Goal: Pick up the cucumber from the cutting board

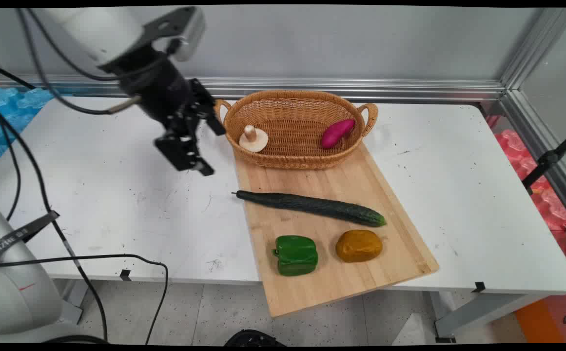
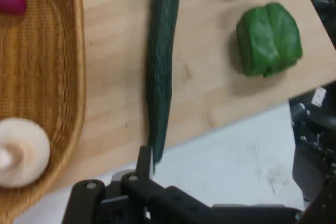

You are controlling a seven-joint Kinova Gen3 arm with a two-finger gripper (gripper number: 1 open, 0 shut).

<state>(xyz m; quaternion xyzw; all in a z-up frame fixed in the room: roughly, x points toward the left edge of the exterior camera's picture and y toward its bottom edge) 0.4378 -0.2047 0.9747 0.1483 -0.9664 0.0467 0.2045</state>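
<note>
My black gripper [image 1: 211, 148] hangs above the white table [image 1: 117, 195], just left of the wicker basket [image 1: 295, 127], open with nothing between its fingers. The basket holds a beige mushroom [image 1: 253, 139] on its left side and a magenta sweet potato [image 1: 337, 133] on its right. The basket's near end rests on a wooden cutting board [image 1: 341, 273]. On the board lie a long dark cucumber [image 1: 312, 205], a green bell pepper [image 1: 296, 255] and a brownish-yellow potato [image 1: 359, 245]. In the hand view the cucumber's stem end [image 2: 156, 153] lies just past one fingertip [image 2: 144, 157], and the mushroom [image 2: 20, 153] is at the left.
The board's near corner overhangs the table's front edge. Black cables [image 1: 68, 253] hang from the arm over the table's left side. An aluminium rail [image 1: 361, 87] runs along the back wall.
</note>
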